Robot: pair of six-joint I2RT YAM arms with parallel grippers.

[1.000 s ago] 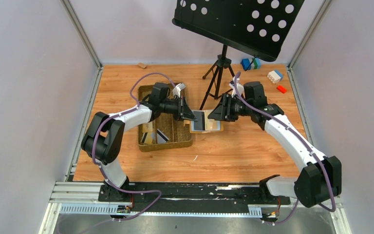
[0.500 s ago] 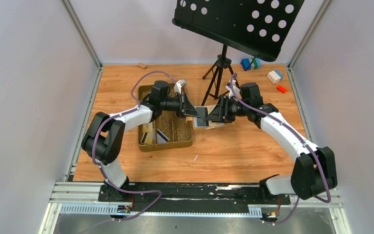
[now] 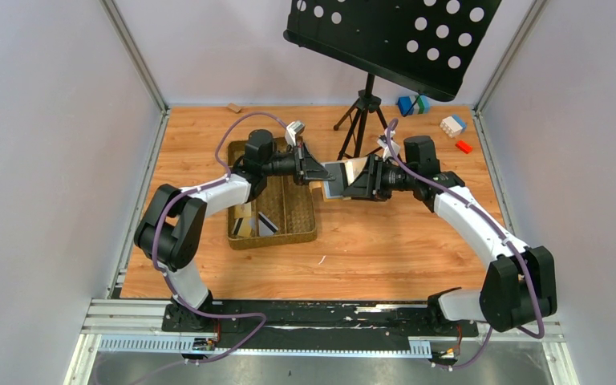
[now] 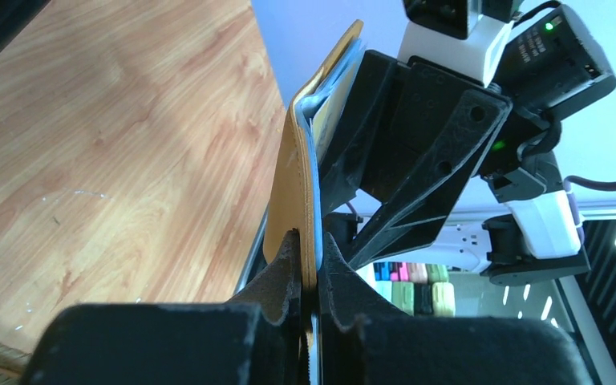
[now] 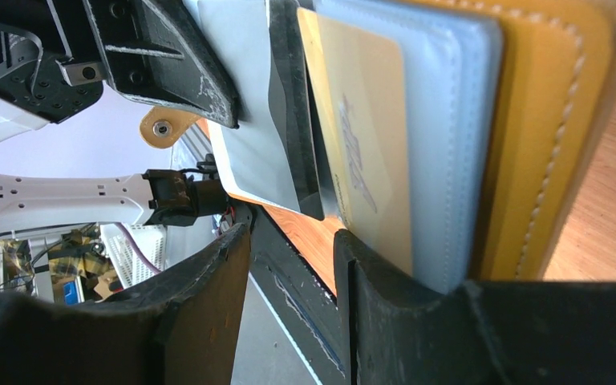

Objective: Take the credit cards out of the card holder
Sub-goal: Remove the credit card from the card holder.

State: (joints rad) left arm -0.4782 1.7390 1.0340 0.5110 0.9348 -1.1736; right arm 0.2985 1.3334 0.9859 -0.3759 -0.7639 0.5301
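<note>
The mustard-yellow card holder (image 3: 334,178) hangs open in the air between the two arms. My left gripper (image 3: 318,172) is shut on its edge (image 4: 309,265), and the yellow cover (image 4: 295,184) stands on edge above those fingers. In the right wrist view the grey-blue inside (image 5: 449,120) holds a tan-gold credit card (image 5: 361,136), a dark card (image 5: 293,104) and a pale one (image 5: 245,96). My right gripper (image 5: 289,237) is open just below them. One finger (image 5: 369,281) is against the gold card's lower edge, and nothing is between the fingers.
A brown woven tray (image 3: 289,228) lies under the left arm with a few cards in it (image 3: 261,223). A tripod (image 3: 361,112) carrying a black perforated panel (image 3: 393,32) stands just behind the grippers. Toy bricks (image 3: 453,124) lie at the back right.
The left gripper and the card holder have risen and moved toward the back. The right gripper is now closer to the holder, its jaws slightly narrower.
</note>
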